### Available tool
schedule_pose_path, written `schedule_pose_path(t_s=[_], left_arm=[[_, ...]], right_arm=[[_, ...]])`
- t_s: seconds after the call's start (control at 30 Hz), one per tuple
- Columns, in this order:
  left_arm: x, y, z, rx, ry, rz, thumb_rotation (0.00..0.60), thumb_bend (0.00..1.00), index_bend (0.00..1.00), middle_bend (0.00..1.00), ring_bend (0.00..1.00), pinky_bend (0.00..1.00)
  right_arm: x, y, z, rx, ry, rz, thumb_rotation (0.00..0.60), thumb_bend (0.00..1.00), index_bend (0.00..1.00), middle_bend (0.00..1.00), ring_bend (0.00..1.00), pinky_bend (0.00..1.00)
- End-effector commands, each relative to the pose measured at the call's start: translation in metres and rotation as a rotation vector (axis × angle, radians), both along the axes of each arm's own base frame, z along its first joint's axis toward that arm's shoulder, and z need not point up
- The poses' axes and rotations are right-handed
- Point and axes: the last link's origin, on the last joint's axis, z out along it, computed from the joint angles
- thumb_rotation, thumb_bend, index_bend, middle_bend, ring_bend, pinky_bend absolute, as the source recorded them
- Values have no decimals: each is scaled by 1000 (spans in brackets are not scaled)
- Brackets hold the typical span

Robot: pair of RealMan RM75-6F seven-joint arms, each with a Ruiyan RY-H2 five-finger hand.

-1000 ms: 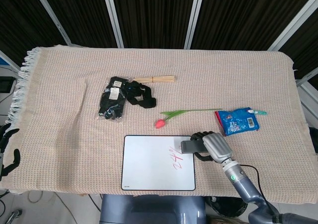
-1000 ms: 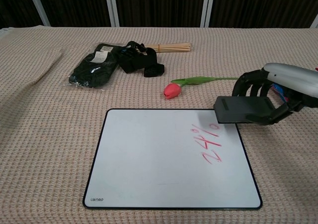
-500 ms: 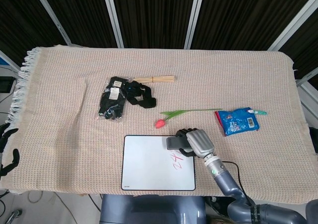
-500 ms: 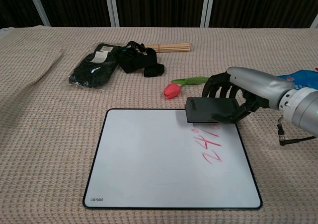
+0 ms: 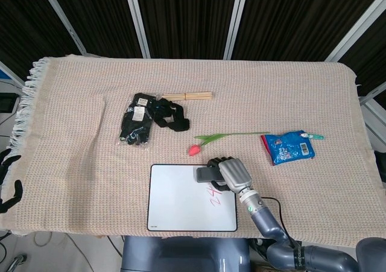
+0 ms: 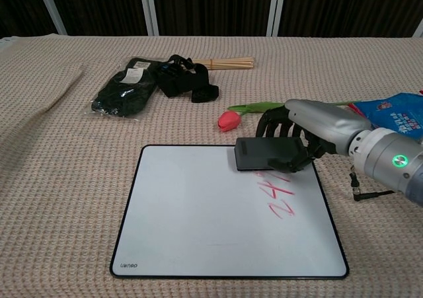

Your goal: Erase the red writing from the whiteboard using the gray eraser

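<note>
While the red writing point(image 6: 279, 196) is mostly showing on the whiteboard point(image 6: 192, 212), I am holding the gray eraser point(image 6: 268, 154) in my right hand point(image 6: 301, 129), fingers wrapped around it, at the board's far edge just above the marks. Nearly all of the erasing is left to do, I judge. My left hand point(image 5: 7, 181) is idling off the desk's left edge, fingers apart, holding nothing.

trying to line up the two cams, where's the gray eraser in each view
Head view: gray eraser lies below centre, at the whiteboard's upper right, held by the right hand.
Chest view: eraser is right of centre, on the board's top edge, above the red writing.
Shared landmark: the red tulip just beyond the board.
</note>
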Motion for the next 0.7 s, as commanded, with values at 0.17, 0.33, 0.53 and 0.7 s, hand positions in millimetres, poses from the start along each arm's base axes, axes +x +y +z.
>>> schedule_pose_path(t_s=[0.17, 0.33, 0.53, 0.7], left_arm=[[0, 0, -1, -3, 1, -1, 600, 558, 186, 48, 26, 102], [1, -1, -1, -2, 2, -2, 600, 558, 186, 48, 26, 102], [1, -1, -1, -3, 3, -2, 600, 558, 186, 48, 26, 102], [1, -2, 0, -2, 3, -4, 600, 558, 186, 48, 26, 102]], right_arm=[[-2, 18, 2, 11, 4, 27, 600, 517, 519, 492, 494, 434], [-6, 37, 2, 38, 16, 37, 600, 517, 519, 495, 497, 436], [-16, 67, 6, 67, 52, 67, 600, 517, 522, 497, 498, 438], [-26, 90, 13, 89, 60, 60, 600, 517, 527, 499, 499, 439]])
